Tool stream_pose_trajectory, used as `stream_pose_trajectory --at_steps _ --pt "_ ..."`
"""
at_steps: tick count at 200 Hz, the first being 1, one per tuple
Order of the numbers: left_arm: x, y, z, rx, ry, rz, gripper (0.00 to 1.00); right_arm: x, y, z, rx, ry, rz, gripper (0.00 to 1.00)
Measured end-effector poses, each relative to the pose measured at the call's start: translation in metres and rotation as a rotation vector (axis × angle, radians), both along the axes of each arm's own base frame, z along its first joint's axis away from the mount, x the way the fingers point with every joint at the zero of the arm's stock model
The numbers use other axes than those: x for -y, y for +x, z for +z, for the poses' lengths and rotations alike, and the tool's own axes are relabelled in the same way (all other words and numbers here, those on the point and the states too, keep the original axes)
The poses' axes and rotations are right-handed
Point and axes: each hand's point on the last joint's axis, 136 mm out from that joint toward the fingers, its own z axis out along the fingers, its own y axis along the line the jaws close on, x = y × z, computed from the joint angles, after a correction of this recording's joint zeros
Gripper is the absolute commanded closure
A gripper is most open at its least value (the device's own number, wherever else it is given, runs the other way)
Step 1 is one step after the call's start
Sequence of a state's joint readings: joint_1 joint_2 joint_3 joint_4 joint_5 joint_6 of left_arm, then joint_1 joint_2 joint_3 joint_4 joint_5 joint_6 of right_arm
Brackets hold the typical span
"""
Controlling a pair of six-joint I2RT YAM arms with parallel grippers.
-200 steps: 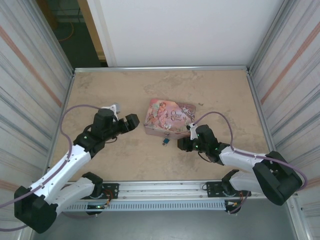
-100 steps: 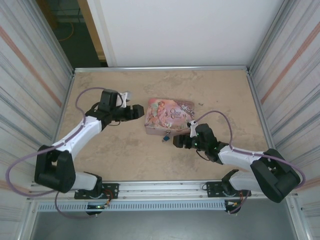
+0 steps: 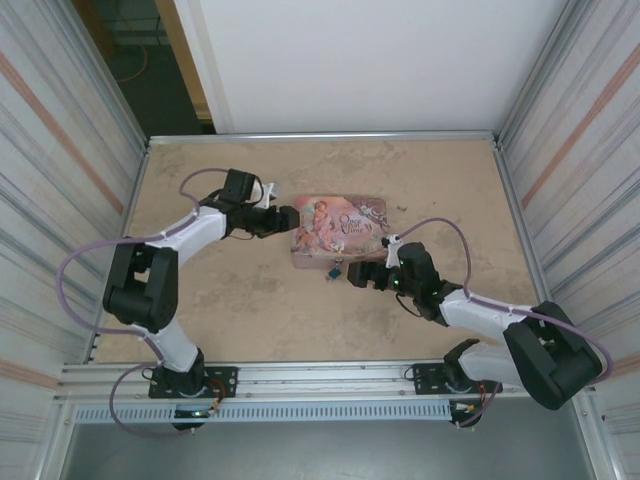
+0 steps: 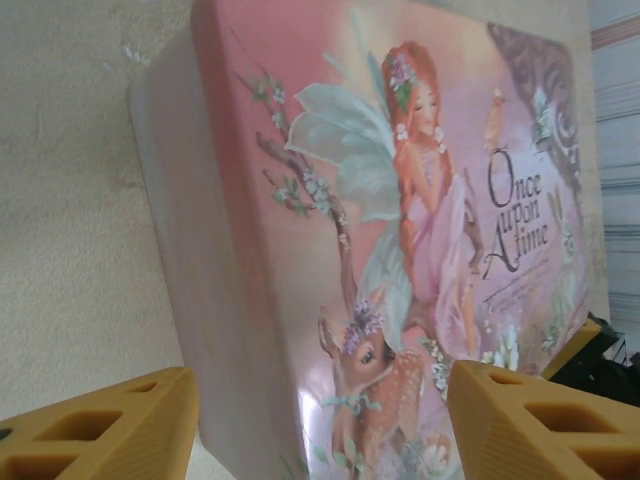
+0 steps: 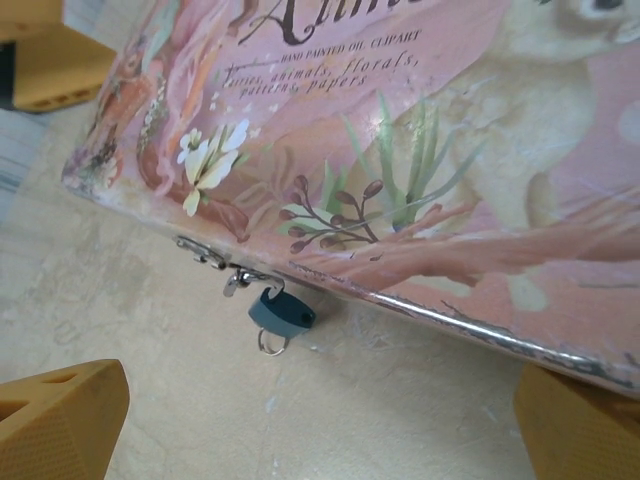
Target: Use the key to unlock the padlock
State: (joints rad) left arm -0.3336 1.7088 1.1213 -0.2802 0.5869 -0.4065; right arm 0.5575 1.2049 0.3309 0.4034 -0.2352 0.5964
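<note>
Pink illustrated tin box [image 4: 330,200] was glossy, smooth printed metal. Tiny blue padlock [image 5: 281,313] looked matt, with a shiny metal ring. Beige table [image 5: 150,300] was rough, matt. Orange fingers [image 5: 60,420] on the right hand [image 5: 320,425] were matt plastic.

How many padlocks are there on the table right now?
1. The padlock hangs from the clasp on the near side of the pink tin, facing the arms. Others could be hidden behind the tin.
</note>
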Motion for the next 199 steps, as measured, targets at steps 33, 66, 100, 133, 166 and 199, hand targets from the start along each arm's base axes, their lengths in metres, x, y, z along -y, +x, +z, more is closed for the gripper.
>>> stream_pose_trajectory --at_steps 33,66,100,133,166,199 --pt "0.013 -0.003 -0.013 -0.036 0.015 -0.03 0.42 0.007 0.005 0.004 -0.001 0.021 -0.013 0.01" --pt "0.019 -0.01 -0.02 -0.06 0.033 -0.039 0.51 0.009 0.01 0.01 -0.001 0.046 -0.009 0.05" --pt "0.025 -0.017 -0.023 -0.051 0.032 -0.034 0.55 0.005 0.018 0.025 0.014 0.075 0.008 0.06" --pt "0.022 -0.029 -0.024 -0.047 0.004 -0.006 0.55 0.006 0.025 0.026 -0.005 0.088 0.015 0.06" --pt "0.02 -0.044 -0.024 -0.063 -0.006 0.006 0.55 0.008 0.034 0.028 -0.017 0.102 0.021 0.06" --pt "0.019 -0.054 -0.023 -0.084 -0.009 0.014 0.53 0.011 0.044 0.033 -0.005 0.108 0.031 0.07"
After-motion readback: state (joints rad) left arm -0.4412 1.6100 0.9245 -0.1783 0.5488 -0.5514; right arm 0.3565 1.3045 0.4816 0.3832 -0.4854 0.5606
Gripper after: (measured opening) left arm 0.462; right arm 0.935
